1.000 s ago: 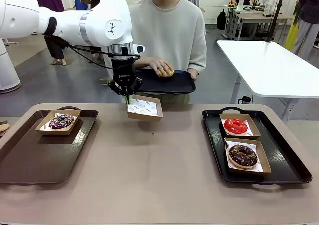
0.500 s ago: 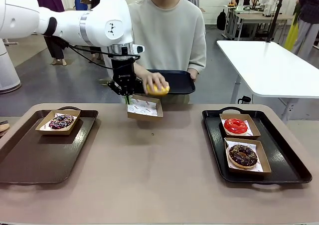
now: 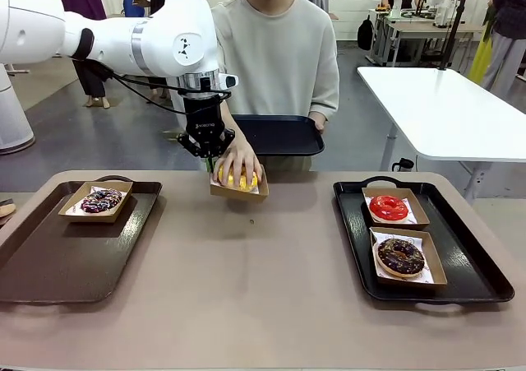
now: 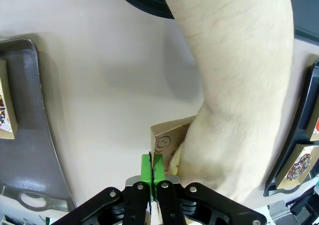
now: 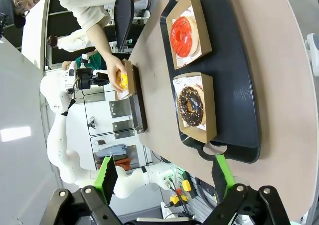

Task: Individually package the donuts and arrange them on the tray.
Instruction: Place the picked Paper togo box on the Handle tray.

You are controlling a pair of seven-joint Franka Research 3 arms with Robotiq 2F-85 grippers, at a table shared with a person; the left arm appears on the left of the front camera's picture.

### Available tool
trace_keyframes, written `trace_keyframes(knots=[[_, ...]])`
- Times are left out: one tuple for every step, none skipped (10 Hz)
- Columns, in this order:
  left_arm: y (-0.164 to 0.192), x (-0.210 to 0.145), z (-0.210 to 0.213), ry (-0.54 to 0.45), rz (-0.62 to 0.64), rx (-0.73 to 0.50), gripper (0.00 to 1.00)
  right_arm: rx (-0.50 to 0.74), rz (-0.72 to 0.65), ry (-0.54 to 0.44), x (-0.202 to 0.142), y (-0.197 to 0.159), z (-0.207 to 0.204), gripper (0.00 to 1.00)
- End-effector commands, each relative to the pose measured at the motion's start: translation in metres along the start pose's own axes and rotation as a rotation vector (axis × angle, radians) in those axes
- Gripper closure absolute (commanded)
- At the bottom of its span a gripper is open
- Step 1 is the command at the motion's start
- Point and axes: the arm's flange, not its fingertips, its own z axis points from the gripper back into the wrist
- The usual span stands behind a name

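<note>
Left wrist view, left gripper point(image 4: 155, 177): jaws pinched fully together on the near wall of a small cardboard box point(image 4: 167, 140), green pads flat against the card.
Front view, left gripper point(image 3: 210, 159): pointing straight down from the white arm, box point(image 3: 238, 183) held by its left edge just above the table point(image 3: 246, 264), tilted slightly.
Yellow donut point(image 3: 236, 177): inside the held box, under the person's hand point(image 3: 240, 161); touching the hand, just beside the closed fingers, to the robot's right of them.
Person's other hand: holding a black serving tray point(image 3: 283, 134) at the far table edge, behind the box.
Key relation: box extends from the grip toward the robot's right; left arm already holding it, right arm well apart.
Right wrist view, right gripper point(image 5: 166, 177): jaws spread wide, nothing between them, held off to the side of the right tray.
Right tray point(image 3: 477, 272): red donut point(image 3: 388, 207) in the far box, chocolate donut point(image 3: 400, 256) in the near box, each in its own carton.
Left tray point(image 3: 49, 260): purple sprinkled donut point(image 3: 101, 201) boxed at the far corner, rest of tray bare.
Judged step: last donut being boxed; box to be carried to a tray once the hand is clear.
Judged risk: box tipping from its one-edge grip under the donut's weight.
</note>
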Motion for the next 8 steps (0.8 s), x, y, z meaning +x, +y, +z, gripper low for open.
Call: trace_keyframes(knots=[[0.0021, -0.0018, 0.0001, -0.002, -0.001, -0.002, 1.00, 0.005, -0.005, 0.005, -0.0008, -0.0005, 0.0002, 0.00], [0.0021, -0.0018, 0.0001, -0.002, -0.001, -0.002, 1.00, 0.005, -0.005, 0.005, -0.0008, -0.0005, 0.0002, 0.00], [0.0021, -0.0018, 0.0001, -0.002, -0.001, -0.002, 1.00, 0.005, -0.005, 0.005, -0.0008, -0.0005, 0.0002, 0.00], [0.0021, -0.0018, 0.0001, -0.002, -0.001, -0.002, 1.00, 0.005, -0.005, 0.005, -0.0008, -0.0005, 0.0002, 0.00], [0.0021, -0.0018, 0.0001, -0.002, -0.001, -0.002, 1.00, 0.005, -0.005, 0.005, -0.0008, -0.0005, 0.0002, 0.00], [0.0021, -0.0018, 0.0001, -0.002, -0.001, -0.002, 1.00, 0.005, -0.005, 0.005, -0.0008, -0.0005, 0.0002, 0.00], [0.0021, -0.0018, 0.0001, -0.002, -0.001, -0.002, 1.00, 0.005, -0.005, 0.005, -0.0008, -0.0005, 0.0002, 0.00], [0.0021, -0.0018, 0.0001, -0.002, -0.001, -0.002, 1.00, 0.005, -0.005, 0.005, -0.0008, -0.0005, 0.0002, 0.00]])
